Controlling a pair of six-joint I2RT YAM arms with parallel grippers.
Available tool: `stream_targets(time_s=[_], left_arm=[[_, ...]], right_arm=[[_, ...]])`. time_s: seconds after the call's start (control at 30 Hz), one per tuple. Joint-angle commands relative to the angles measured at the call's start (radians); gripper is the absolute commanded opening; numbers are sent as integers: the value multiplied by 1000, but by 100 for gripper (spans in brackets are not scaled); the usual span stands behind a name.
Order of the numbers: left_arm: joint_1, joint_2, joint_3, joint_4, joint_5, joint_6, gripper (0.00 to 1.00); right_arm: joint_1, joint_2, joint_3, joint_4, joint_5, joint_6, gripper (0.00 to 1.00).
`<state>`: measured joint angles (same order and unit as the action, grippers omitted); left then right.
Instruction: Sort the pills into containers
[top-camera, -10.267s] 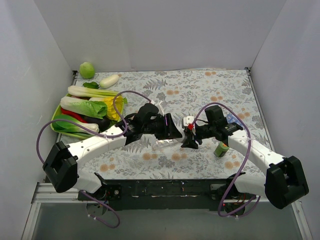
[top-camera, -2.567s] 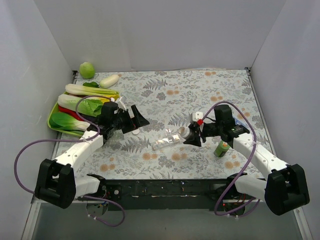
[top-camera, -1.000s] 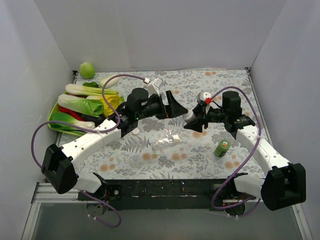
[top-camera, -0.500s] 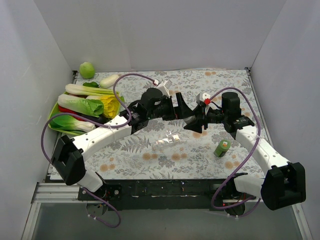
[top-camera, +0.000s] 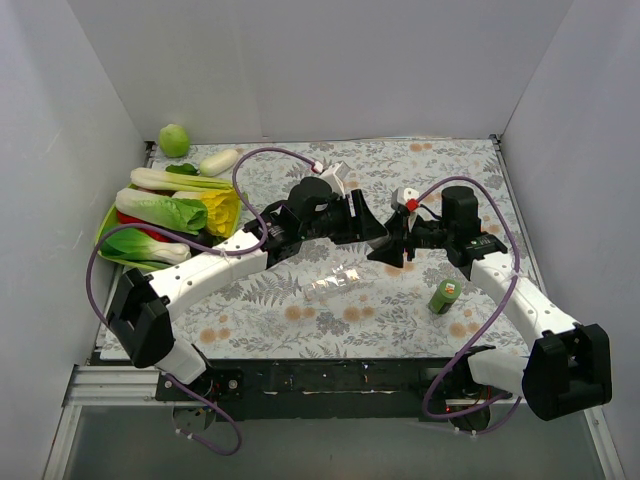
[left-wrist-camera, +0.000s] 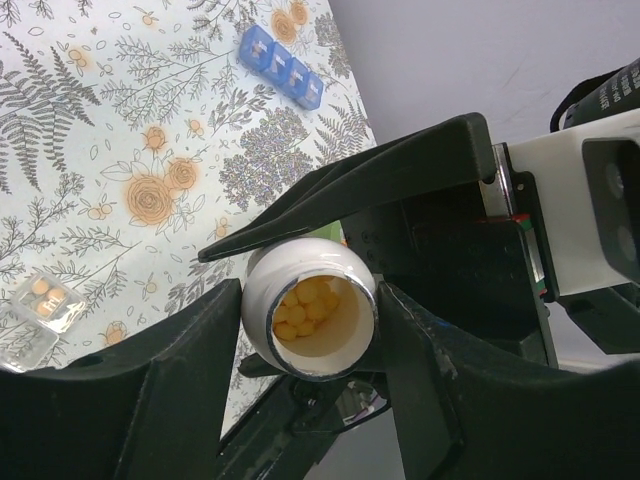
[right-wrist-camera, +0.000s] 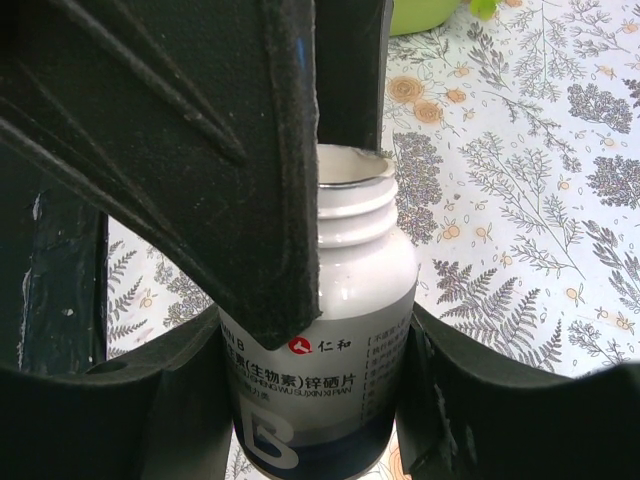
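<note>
My right gripper (top-camera: 393, 246) (right-wrist-camera: 315, 335) is shut on an uncapped white pill bottle (right-wrist-camera: 340, 290) and holds it upright above the table's middle. The left wrist view looks into the bottle's mouth (left-wrist-camera: 310, 312), which holds several yellow pills (left-wrist-camera: 303, 300). My left gripper (top-camera: 374, 232) (left-wrist-camera: 310, 295) is open, with its fingers (left-wrist-camera: 190, 380) close on either side of the bottle's neck. One left finger (right-wrist-camera: 250, 150) hangs across the front of the bottle. The clear pill-box strip (top-camera: 335, 282) (left-wrist-camera: 38, 308) lies on the cloth below, with orange pills in one compartment.
A blue pill-box strip (left-wrist-camera: 280, 68) lies on the floral cloth. A small green bottle (top-camera: 443, 296) stands right of centre. A green tray (top-camera: 104, 238) of vegetables sits at the left, with a green ball (top-camera: 174, 139) and a white vegetable (top-camera: 219, 161) behind it. White walls enclose the table.
My left arm has swung from the left side across to the middle, and its open gripper now sits around the bottle's top. My right gripper has lifted the bottle slightly and held it.
</note>
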<state>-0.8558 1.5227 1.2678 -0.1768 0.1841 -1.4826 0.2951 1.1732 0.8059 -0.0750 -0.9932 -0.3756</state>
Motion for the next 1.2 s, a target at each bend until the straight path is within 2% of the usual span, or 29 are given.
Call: stream_targets(time_s=[0.0, 0.33, 0.53, 0.73, 0.77, 0.8, 0.9, 0.93, 0.97, 1.03, 1.17], left_arm=[[-2, -10, 8, -26, 14, -8, 50], [14, -105, -110, 42, 12, -103, 33], [34, -153, -179, 108, 38, -160, 30], [37, -148, -166, 114, 49, -160, 31], [37, -148, -163, 114, 52, -162, 32], [37, -148, -159, 114, 52, -159, 41], [44, -163, -142, 106, 46, -151, 56], [49, -174, -136, 102, 41, -147, 68], [55, -197, -131, 99, 40, -143, 73], [83, -226, -128, 86, 34, -128, 82], [145, -332, -130, 43, 11, -67, 92]], right_arm=[[-2, -17, 7, 38, 1, -13, 8], [-4, -17, 6, 53, -10, 7, 9], [-4, -23, -2, 66, -39, 24, 11], [-2, -21, -8, 90, -62, 35, 9], [-4, -21, -8, 90, -68, 35, 8], [-2, -21, -8, 90, -71, 35, 7], [-4, -21, -8, 90, -76, 33, 5], [-4, -23, -8, 87, -78, 32, 4], [-4, -24, -5, 86, -78, 29, 4], [-8, -24, 9, 77, -79, 18, 4], [-53, -21, 53, 76, -78, 27, 4]])
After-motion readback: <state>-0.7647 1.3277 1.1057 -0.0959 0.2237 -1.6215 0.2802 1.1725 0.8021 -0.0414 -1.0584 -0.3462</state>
